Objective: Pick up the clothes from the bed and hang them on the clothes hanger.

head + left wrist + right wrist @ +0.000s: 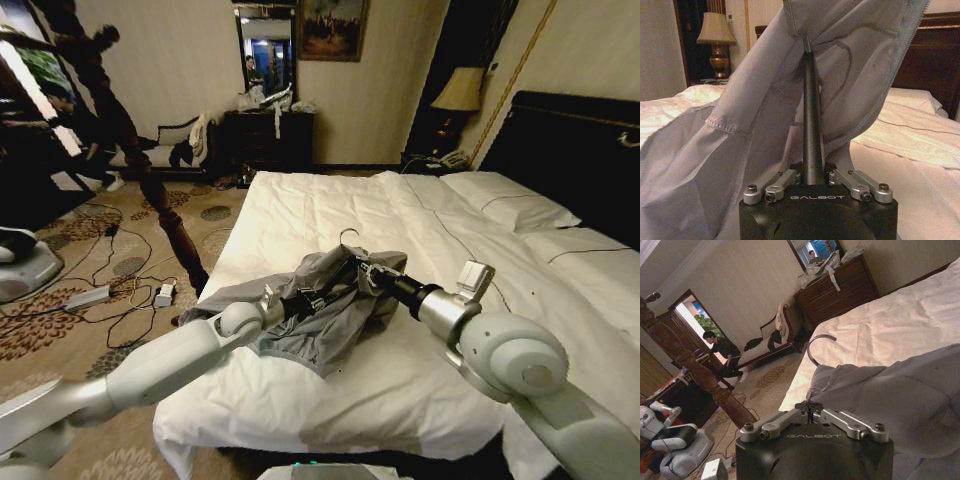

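The shirt (pixel 320 310) is light grey and lies bunched up on the white cover of the bed (pixel 330 215), near the foot end. Both arms reach into it. The hanger's thin dark hook (pixel 347 238) pokes up out of the top of the cloth pile (the rest of the hanger is tucked away inside).

The left claw (pixel 335 285) comes in from the left side and is buried in the folds. In the left wrist view its two dark fingers (pixel 812 120) are pressed together into one thin spike, and their tip pinches the shirt (pixel 765 125) cloth, which hangs down all around them like a tent.

The right claw (pixel 365 272) comes in from the right and meets the shirt at the top, just under the hook. In the right wrist view its fingers are closed tight at the edge of the grey shirt (pixel 880 390), right below the curved hook (pixel 817 342). I cannot tell if it is squeezing cloth or the hanger.
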Robot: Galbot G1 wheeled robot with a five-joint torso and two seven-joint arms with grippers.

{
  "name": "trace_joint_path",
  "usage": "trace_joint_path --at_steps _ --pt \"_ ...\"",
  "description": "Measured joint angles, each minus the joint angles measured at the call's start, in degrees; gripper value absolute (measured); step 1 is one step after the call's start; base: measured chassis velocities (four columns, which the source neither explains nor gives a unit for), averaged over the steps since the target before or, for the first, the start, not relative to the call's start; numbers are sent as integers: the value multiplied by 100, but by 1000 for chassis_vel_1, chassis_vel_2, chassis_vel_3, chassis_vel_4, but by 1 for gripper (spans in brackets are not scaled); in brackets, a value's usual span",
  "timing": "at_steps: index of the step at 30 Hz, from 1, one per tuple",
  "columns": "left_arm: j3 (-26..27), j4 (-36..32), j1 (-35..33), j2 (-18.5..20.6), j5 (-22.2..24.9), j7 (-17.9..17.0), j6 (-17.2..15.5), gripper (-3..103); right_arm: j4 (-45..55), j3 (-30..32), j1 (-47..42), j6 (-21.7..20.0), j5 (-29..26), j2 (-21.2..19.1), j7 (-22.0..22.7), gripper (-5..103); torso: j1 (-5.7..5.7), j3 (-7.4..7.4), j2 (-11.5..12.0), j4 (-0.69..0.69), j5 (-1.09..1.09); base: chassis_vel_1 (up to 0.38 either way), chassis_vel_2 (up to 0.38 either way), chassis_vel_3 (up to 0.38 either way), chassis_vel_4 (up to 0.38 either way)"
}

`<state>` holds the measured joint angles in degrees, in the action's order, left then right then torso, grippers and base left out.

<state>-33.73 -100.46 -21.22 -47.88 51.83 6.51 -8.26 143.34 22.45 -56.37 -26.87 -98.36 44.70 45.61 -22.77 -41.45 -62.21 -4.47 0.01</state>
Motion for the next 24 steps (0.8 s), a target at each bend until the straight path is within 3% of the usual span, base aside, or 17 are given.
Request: trace_joint_path --at_steps 11,16,18,21,24 --pt "85 -483 -155 323 24 -26 0 18 -3 -193 -30 -210 567 95 -26 -3 0 0 0 2 -1 0 0 0 0" --pt "194 -591 -267 502 19 -27 27 18 -5 -145 -186 -541 801 -5 -226 23 0 0 0 2 -1 0 0 0 0" --pt "226 -590 -296 505 16 -31 35 18 -6 -136 -222 -709 903 -45 -272 23 0 0 0 1 -1 0 0 0 0" --pt "369 -551 -413 455 15 -59 60 18 -8 -108 -331 -1081 1072 -147 -401 39 0 1 0 0 -1 0 0 0 0" --pt "433 -505 -433 423 43 -83 71 18 -9 -4 -370 -1159 995 -196 -403 50 0 0 0 0 -1 0 0 0 0"
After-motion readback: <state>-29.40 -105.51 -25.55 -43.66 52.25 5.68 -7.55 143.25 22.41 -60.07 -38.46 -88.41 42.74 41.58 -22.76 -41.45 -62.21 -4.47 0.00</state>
